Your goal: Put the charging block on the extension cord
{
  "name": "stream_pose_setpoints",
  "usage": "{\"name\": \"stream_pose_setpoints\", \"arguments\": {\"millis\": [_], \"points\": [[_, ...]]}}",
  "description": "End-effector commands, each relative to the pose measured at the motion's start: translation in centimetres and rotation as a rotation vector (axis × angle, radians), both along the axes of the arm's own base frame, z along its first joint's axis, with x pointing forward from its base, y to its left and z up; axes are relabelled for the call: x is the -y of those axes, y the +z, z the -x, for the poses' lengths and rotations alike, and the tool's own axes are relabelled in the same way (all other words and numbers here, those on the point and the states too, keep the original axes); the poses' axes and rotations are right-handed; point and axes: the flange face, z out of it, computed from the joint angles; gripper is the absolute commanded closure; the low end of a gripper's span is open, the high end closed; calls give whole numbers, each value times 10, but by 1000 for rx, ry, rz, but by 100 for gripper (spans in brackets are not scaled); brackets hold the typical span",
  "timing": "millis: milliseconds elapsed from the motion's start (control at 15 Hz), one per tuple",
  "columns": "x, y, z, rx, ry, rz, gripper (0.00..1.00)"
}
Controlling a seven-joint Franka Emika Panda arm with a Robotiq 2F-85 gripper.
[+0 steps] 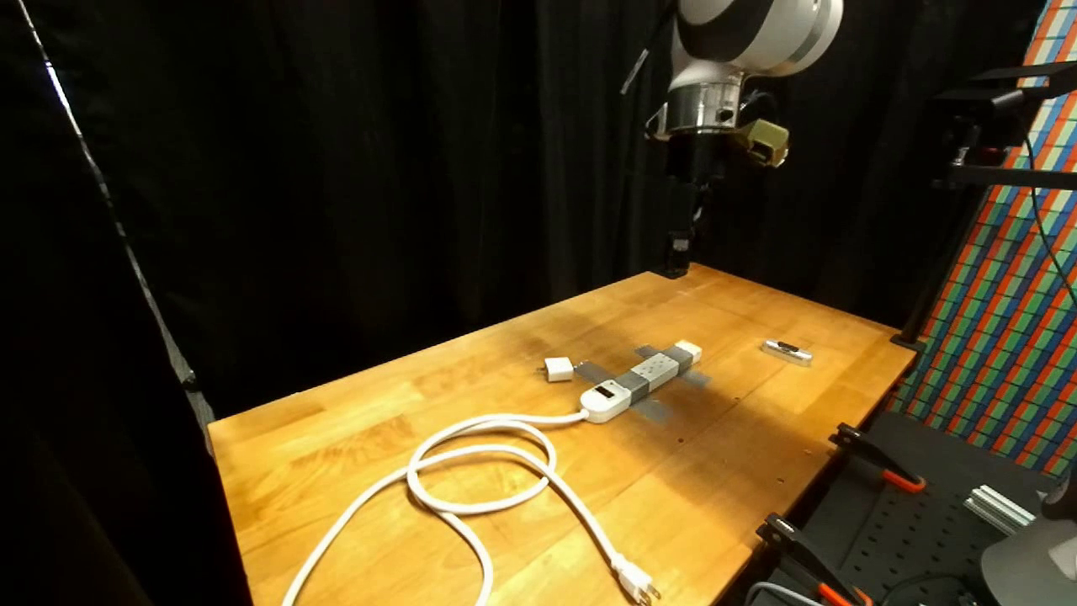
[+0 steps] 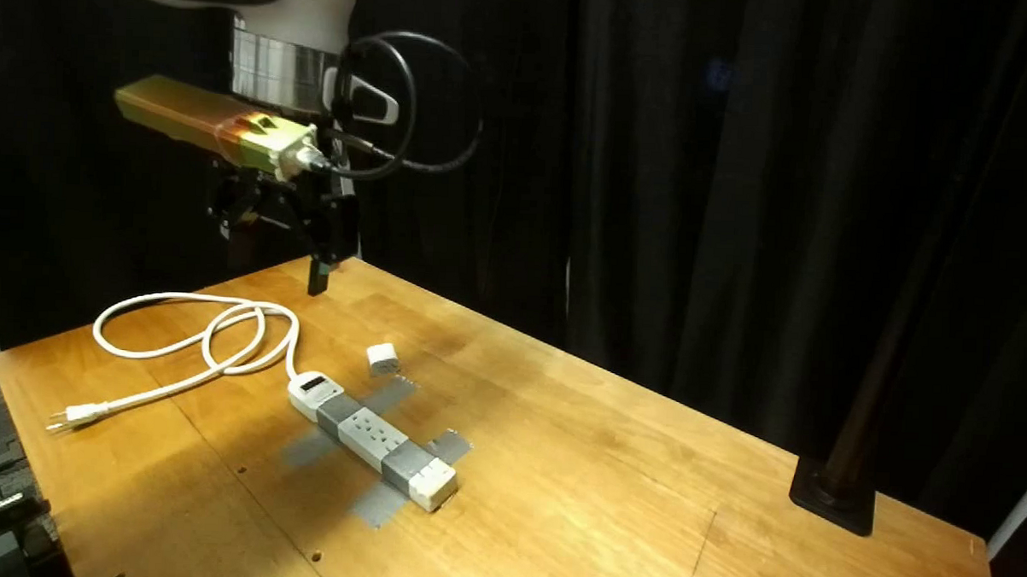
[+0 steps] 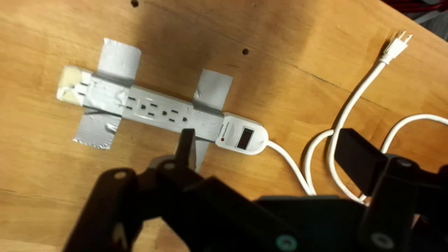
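Note:
The charging block is a small white cube lying on the wooden table, close beside the extension cord. An exterior view shows the same charging block from another angle; the wrist view does not show it. Grey tape holds down the extension cord's long socket strip, whose outlets face up. From its switch end a white cable runs off in loose loops to a plug. High above the table hangs my gripper, its fingers wide apart with nothing between them. In an exterior view the gripper is dark against the curtain.
A small pale bar with a dark top lies beyond the strip's far end. Clamps grip the table's edge. A black stand base sits at a table corner, and a black curtain hangs behind.

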Motion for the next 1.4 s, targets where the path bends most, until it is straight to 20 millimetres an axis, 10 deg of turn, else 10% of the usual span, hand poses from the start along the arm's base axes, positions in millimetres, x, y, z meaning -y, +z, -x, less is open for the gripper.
{"name": "stream_pose_setpoints", "arguments": {"millis": [0, 400, 933, 1333], "points": [[-24, -28, -26, 80, 183, 16, 0], [-29, -33, -39, 212, 357, -216, 0], [28, -16, -41, 115, 545, -620, 0], [30, -23, -35, 101, 533, -587, 0]]}}
